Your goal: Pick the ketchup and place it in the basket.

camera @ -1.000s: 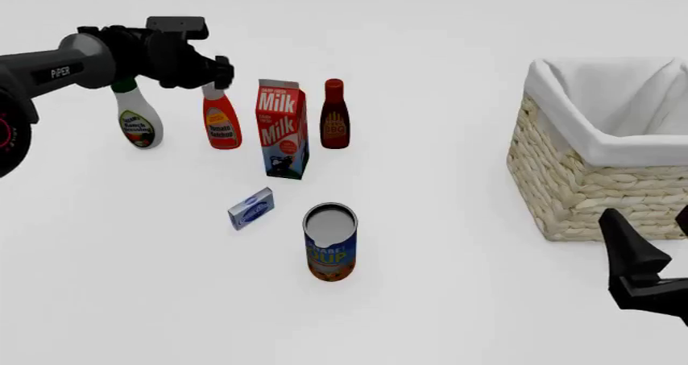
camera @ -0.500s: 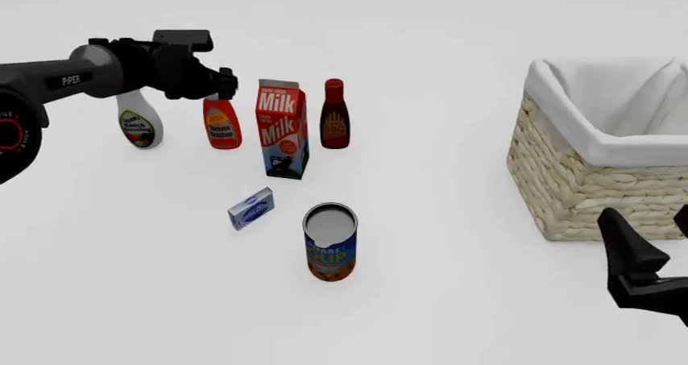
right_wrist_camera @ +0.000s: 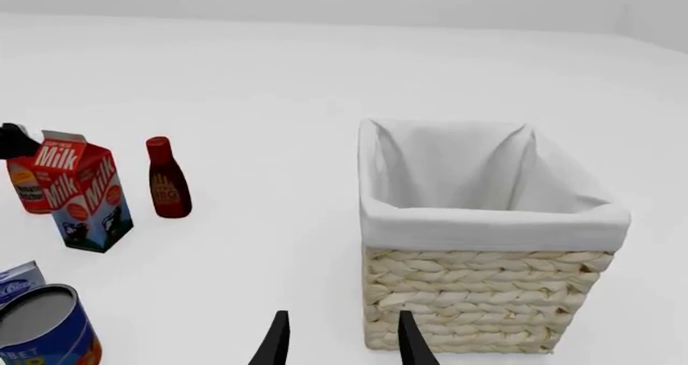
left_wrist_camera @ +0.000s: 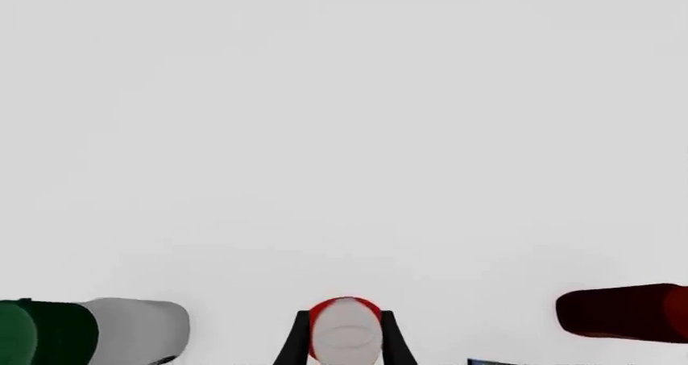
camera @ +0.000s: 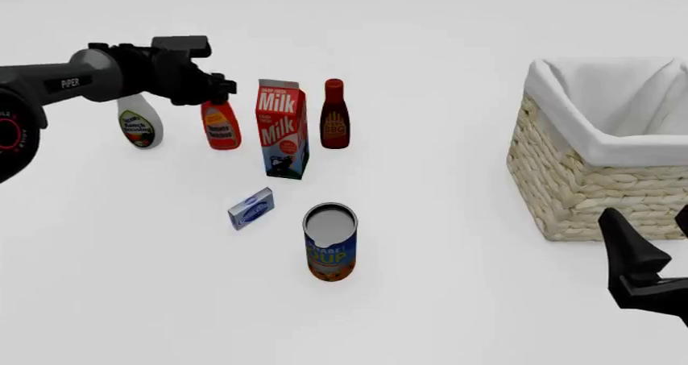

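Ketchup (camera: pixel 221 126): upper left of the front view, upright on the table (camera: pixel 452 244), between the white bottle (camera: pixel 138 122) and the milk carton (camera: pixel 282 128); its pale cap (left_wrist_camera: pixel 346 337) sits at the bottom centre of the left wrist view.
Left gripper (camera: pixel 214 90): at the ketchup's neck, one dark finger on each side of the cap; whether they press it or only flank it I cannot tell.
Right gripper (right_wrist_camera: pixel 338 342): lower right of the front view, fingers spread, nothing between them, aimed at the basket.
Basket (camera: pixel 586 192): right edge of the front view, well apart from the bottles; coarse pale wicker, square, soft white cloth folded over the rim.
Handling: probably a light, stiff plastic squeeze bottle, smooth and a bit slippery; tall and narrow, so likely to tip.
Grip point: the narrow neck under the cap looks best, with the shoulder as a stop against sliding.
Neighbours: boxy card carton, a dark red bottle (camera: pixel 334 115) beyond it; both close enough to knock.
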Controlling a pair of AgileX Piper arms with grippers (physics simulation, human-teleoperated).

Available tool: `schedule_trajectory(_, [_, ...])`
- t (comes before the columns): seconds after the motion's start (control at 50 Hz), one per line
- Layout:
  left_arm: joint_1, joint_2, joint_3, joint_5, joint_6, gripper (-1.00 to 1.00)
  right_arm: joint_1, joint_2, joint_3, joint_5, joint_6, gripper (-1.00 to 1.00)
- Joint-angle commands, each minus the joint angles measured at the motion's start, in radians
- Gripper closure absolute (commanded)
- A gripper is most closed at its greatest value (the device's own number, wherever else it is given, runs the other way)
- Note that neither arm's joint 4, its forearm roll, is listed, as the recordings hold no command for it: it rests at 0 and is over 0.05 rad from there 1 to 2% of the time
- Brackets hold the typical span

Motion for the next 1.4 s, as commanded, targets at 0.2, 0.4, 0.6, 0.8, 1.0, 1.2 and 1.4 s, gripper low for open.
schedule_trajectory(0.2, [0.006,-0.075,0.013,0.041,0.015,1.0,-0.002,-0.051,0.001,0.036,0.001,-1.0])
schedule_trajectory(0.4, [0.003,-0.138,0.035,0.059,0.024,1.0,-0.002,-0.084,0.0,0.062,0.003,-1.0])
schedule_trajectory(0.6, [-0.003,-0.206,0.073,0.073,0.026,1.0,-0.002,-0.106,0.001,0.078,0.0,-1.0])
schedule_trajectory(0.8, [-0.012,-0.281,0.122,0.088,0.024,1.0,0.0,-0.116,0.001,0.085,-0.001,-1.0])
schedule_trajectory(1.0, [-0.025,-0.382,0.164,0.125,0.028,1.0,0.0,-0.137,0.001,0.097,-0.004,-1.0])
schedule_trajectory(1.2, [-0.04,-0.504,0.214,0.173,0.013,1.0,0.007,-0.188,0.0,0.131,0.013,-1.0])
schedule_trajectory(1.4, [-0.065,-0.632,0.288,0.207,0.001,1.0,0.009,-0.263,-0.007,0.186,0.026,-1.0])
